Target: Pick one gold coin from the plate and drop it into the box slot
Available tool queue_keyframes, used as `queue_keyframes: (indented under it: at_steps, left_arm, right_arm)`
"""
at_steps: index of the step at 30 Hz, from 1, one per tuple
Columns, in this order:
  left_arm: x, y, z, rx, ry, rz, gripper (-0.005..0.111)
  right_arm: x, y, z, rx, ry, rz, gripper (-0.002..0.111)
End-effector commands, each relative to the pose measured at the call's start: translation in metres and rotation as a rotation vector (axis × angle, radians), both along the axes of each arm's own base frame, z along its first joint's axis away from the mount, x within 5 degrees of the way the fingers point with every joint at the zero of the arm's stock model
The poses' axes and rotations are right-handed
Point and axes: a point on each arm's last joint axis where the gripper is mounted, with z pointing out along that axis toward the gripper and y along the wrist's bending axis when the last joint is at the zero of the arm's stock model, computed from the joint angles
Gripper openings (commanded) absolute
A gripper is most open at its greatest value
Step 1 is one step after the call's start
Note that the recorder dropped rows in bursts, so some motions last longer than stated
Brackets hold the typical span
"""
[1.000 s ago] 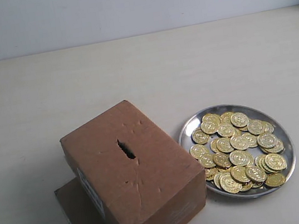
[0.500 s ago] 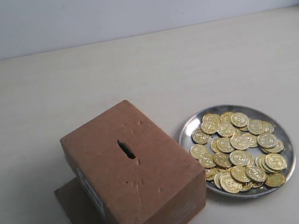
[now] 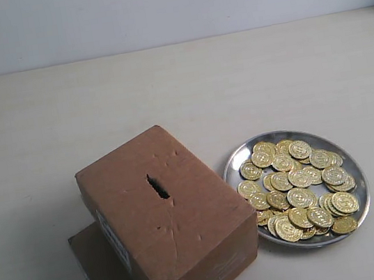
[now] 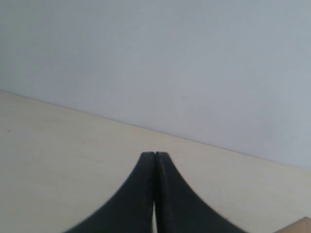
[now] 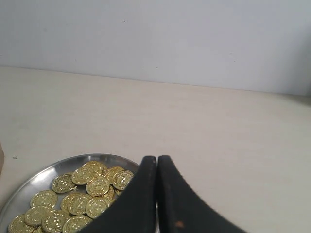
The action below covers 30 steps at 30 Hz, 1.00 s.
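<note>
Right wrist view shows our right gripper point(image 5: 157, 158), jaws pressed together and empty, near the plate point(image 5: 36, 178) of gold coins point(image 5: 92, 187) toward the desk point(image 5: 218, 136)'s near right corner; we judge picking not yet begun, so next it must open over one coin

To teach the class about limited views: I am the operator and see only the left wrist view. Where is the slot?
Observer: The slot is cut in the top face of the box.
Operator: And the gold coins?
Observer: The gold coins lie heaped on the plate, right of the box in the exterior view.
Operator: The right end effector?
Observer: The right end effector is shut, empty, near the plate.
</note>
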Motion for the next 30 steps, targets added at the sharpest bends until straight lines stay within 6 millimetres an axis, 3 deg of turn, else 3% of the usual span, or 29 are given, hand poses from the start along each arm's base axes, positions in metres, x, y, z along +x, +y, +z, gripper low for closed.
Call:
queue_keyframes:
  at_steps: [1, 6, 15, 30]
  left_arm:
    - [-0.002, -0.007, -0.006, 0.145, 0.044, -0.119, 0.0]
    - [-0.006, -0.015, -0.02, 0.23, 0.185, -0.267, 0.0]
    - [-0.005, -0.007, -0.022, 0.115, 0.234, -0.167, 0.0]
    - [-0.004, -0.004, -0.023, 0.205, 0.234, -0.138, 0.0]
  right_arm:
    - [0.0, 0.0, -0.001, -0.008, -0.002, -0.005, 0.0]
    - [0.0, 0.0, -0.001, -0.008, -0.002, -0.005, 0.0]
    - [0.0, 0.0, -0.001, -0.008, -0.002, -0.005, 0.0]
    - [0.0, 0.0, -0.001, -0.008, -0.002, -0.005, 0.0]
